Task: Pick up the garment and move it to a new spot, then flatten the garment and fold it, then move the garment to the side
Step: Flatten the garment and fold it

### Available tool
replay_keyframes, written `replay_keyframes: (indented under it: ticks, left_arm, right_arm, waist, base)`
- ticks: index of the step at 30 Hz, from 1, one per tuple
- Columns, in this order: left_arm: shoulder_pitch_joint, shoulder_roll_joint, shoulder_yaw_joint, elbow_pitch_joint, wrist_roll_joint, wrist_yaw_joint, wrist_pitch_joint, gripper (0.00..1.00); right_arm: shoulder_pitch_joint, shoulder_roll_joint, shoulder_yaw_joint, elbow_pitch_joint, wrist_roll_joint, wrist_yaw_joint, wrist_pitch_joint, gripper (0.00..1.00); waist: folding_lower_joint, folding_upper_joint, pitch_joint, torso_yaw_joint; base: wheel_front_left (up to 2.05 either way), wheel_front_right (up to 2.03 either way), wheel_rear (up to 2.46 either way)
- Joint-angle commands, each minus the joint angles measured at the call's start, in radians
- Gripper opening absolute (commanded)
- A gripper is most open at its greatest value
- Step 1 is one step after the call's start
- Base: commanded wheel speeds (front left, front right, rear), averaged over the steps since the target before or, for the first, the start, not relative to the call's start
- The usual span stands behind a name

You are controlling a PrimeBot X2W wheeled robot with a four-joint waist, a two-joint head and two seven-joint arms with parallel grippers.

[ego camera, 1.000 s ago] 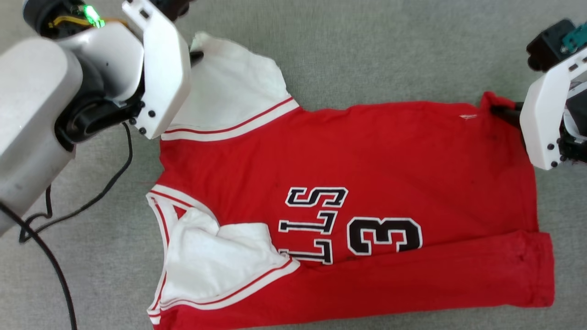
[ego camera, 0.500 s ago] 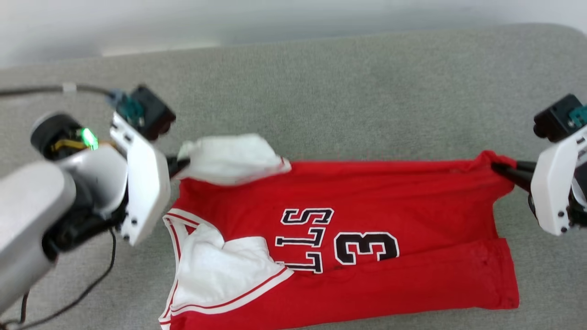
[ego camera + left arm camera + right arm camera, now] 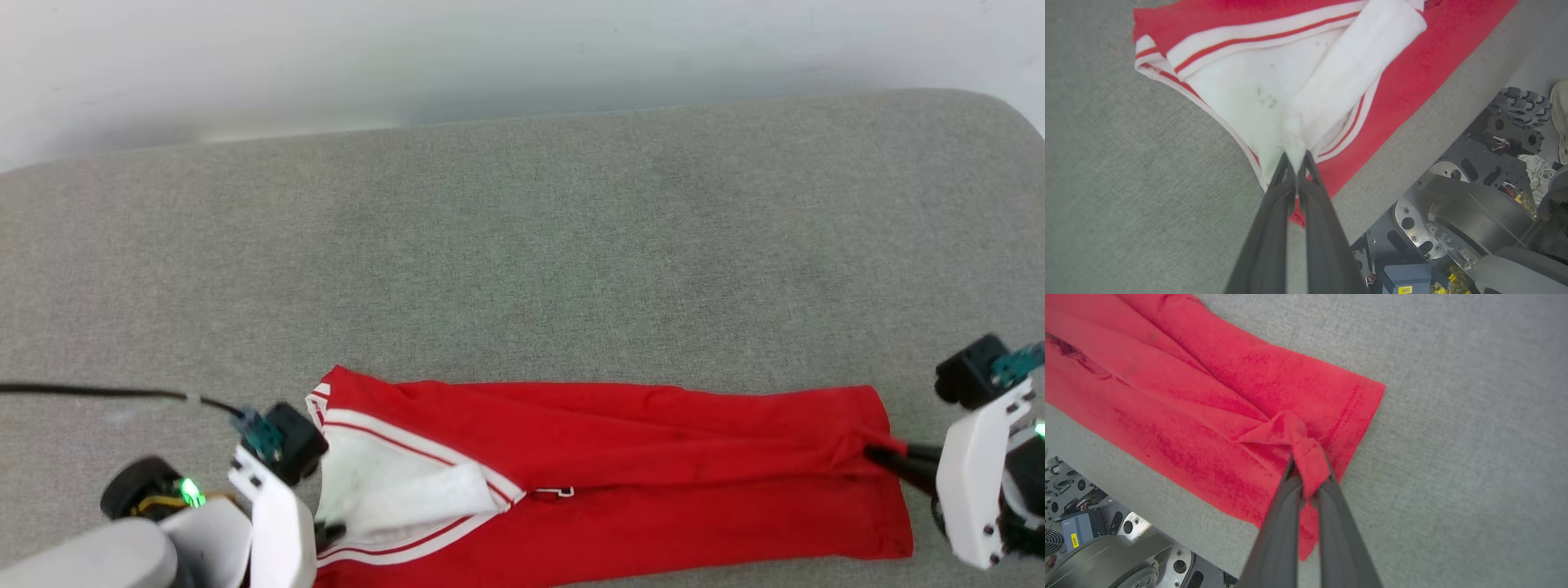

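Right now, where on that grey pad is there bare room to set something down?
The wide grey surface between the garment and the pale wall is bare. Crowded: the near strip, where the left gripper pinches the garment's white end and the right gripper its red end.

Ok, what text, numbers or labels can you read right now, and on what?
"800": yellow sticker on the blue-grey box in the robot's base.
Lettering on the garment: only a sliver shows at the fold, unreadable.
The yellow sticker in the right wrist view: too small to read.
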Motion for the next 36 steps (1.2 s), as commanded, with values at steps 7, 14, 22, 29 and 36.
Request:
replay_keyframes:
  ticks: [7, 14, 22, 29, 36]
  left_arm:
    - [0.101, -0.062, 0.001, 0.049, -0.009, 0.052, -0.107, 1.00]
    - [0.116, -0.051, 0.066, 0.027, 0.036, 0.119, -0.282, 1.00]
    - [0.158, -0.109, 0.177, 0.069, 0.144, 0.319, -0.617, 1.00]
    - [0.251, -0.204, 0.310, 0.101, 0.232, 0.484, -0.718, 1.00]
    - [0.405, -0.336, 0.542, 0.070, 0.439, 0.555, -0.720, 1.00]
  right_arm:
    - [0.057, 0.074, -0.009, 0.072, -0.026, 0.000, -0.038, 1.00]
    - [0.042, 0.034, -0.073, 0.013, -0.042, 0.000, -0.086, 1.00]
    - [0.109, 0.009, -0.256, 0.027, -0.002, 0.000, -0.183, 1.00]
    - [0.207, 0.057, -0.330, 0.086, 0.067, 0.000, -0.172, 1.00]
    - [0.279, 0.107, -0.345, 0.099, 0.129, 0.000, -0.120, 1.00]
  waist:
    - [0.0002, 0.0000, 0.007, -0.003]
    - [0.0002, 0.0000, -0.014, -0.008]
    - [0.0002, 0.0000, -0.017, -0.006]
    - [0.0002, 0.0000, -0.001, -0.001]
    - [0.0002, 0.0000, 0.023, 0.012]
  base:
    - [0.00, 0.00, 0.00]
    - [0.00, 0.00, 0.00]
    - [0.00, 0.00, 0.00]
    - [0.00, 0.00, 0.00]
    - [0.00, 0.00, 0.00]
